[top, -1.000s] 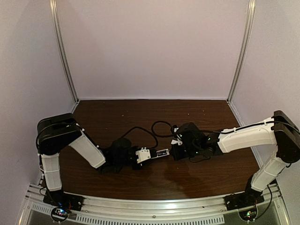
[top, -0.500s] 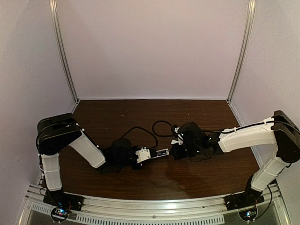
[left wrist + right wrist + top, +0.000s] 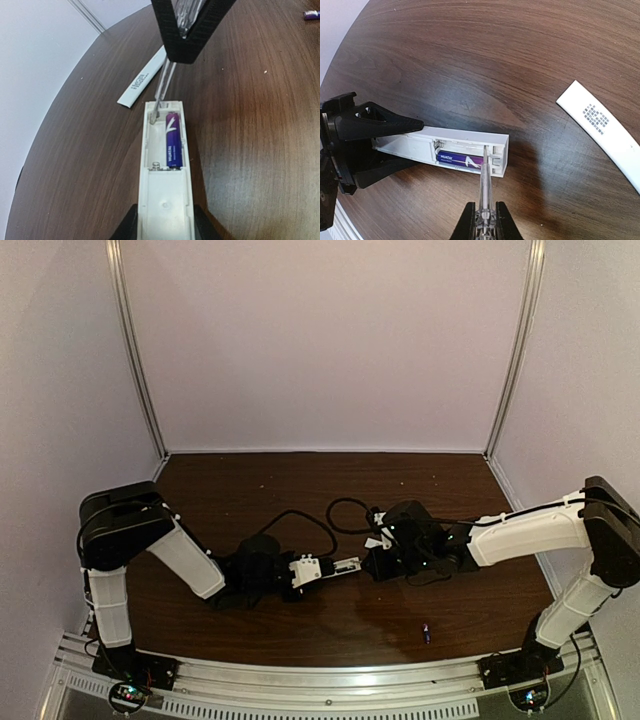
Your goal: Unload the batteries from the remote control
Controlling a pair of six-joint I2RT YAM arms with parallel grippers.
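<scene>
Though open-backed, remote (image 3: 164,195) within left tool (image 3: 165,230)

L arm (image 3: 185,560) & R arm (image 3: 525,535) bent low, reaching inward. L pincer (image 3: 318,569) clamped part-closed; R pincer (image 3: 375,562) pinched nearly tight, tips facing.

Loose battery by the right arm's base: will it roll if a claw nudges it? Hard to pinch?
Probably rolls: the loose battery is a small cylinder lying on its side on the smooth table. Its wrapper looks glossy, so it may squirt out of a pinch across the round sides. Far shorter than the remote control, so likely light.
</scene>
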